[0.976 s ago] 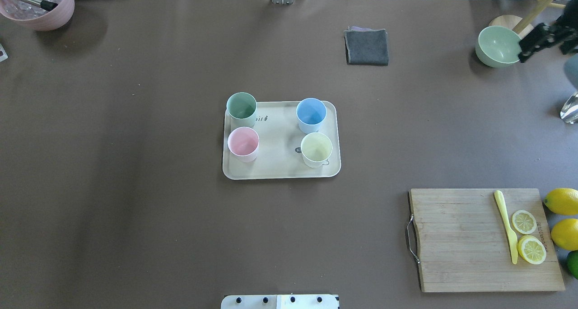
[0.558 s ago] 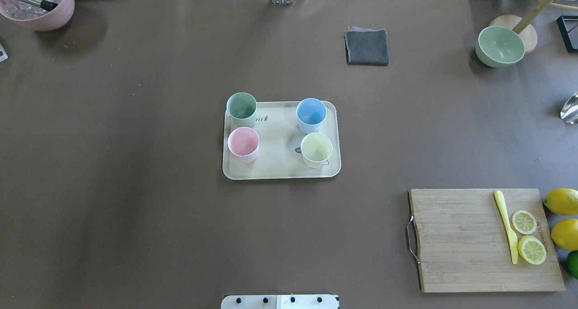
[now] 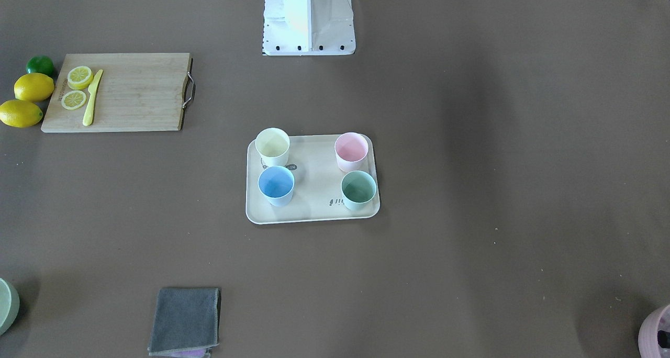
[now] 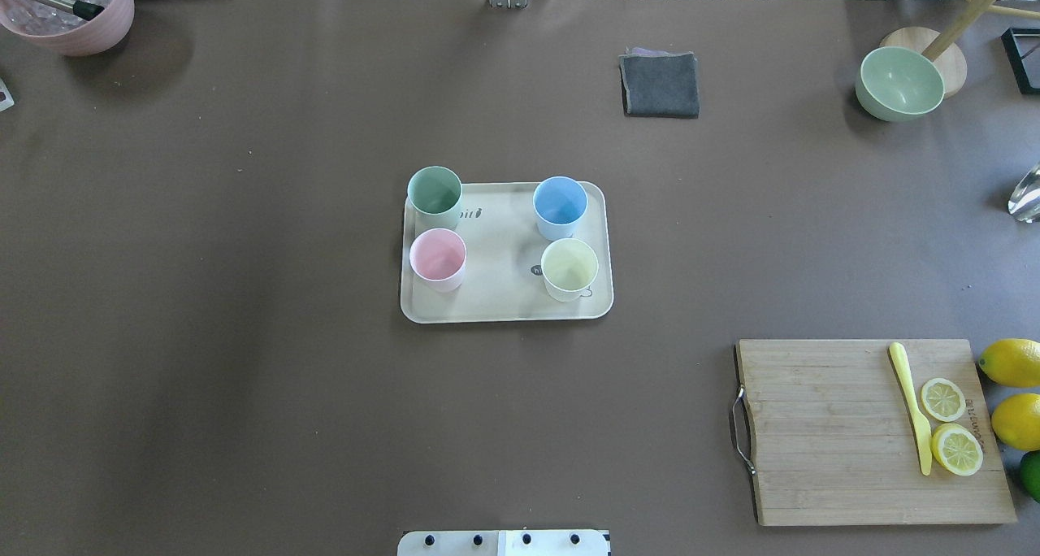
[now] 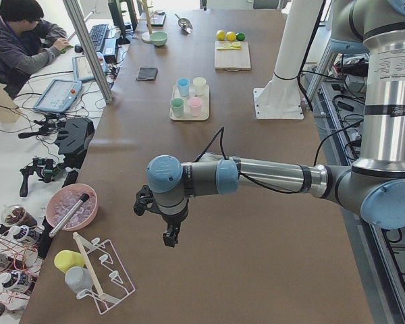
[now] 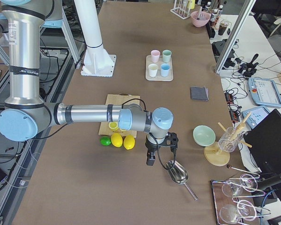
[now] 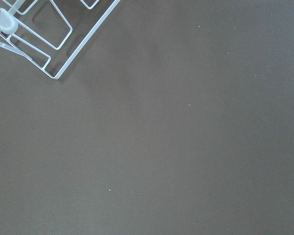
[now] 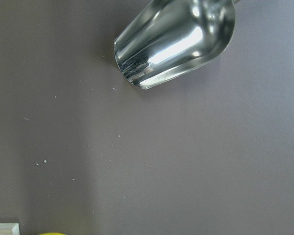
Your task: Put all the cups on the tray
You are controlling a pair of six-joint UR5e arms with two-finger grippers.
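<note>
The cream tray (image 4: 504,255) lies at the table's middle and also shows in the front-facing view (image 3: 314,180). Four cups stand upright on it: mint green (image 4: 435,192), light blue (image 4: 560,202), pink (image 4: 437,255) and pale yellow (image 4: 569,267). My left gripper (image 5: 169,236) shows only in the exterior left view, far from the tray, above bare table near a wire rack. My right gripper (image 6: 151,160) shows mainly in the exterior right view, beside a metal scoop. I cannot tell whether either is open or shut.
A wooden cutting board (image 4: 869,430) with a yellow knife and lemon slices lies at the front right, lemons (image 4: 1011,361) beside it. A grey cloth (image 4: 660,84), a sage bowl (image 4: 898,83) and a mauve pot (image 4: 69,11) stand at the far edge. A metal scoop (image 8: 176,41) lies under the right wrist.
The right gripper, seen by the sage bowl at the overhead view's right edge a second ago, has left that view. The cups and tray have not moved.
</note>
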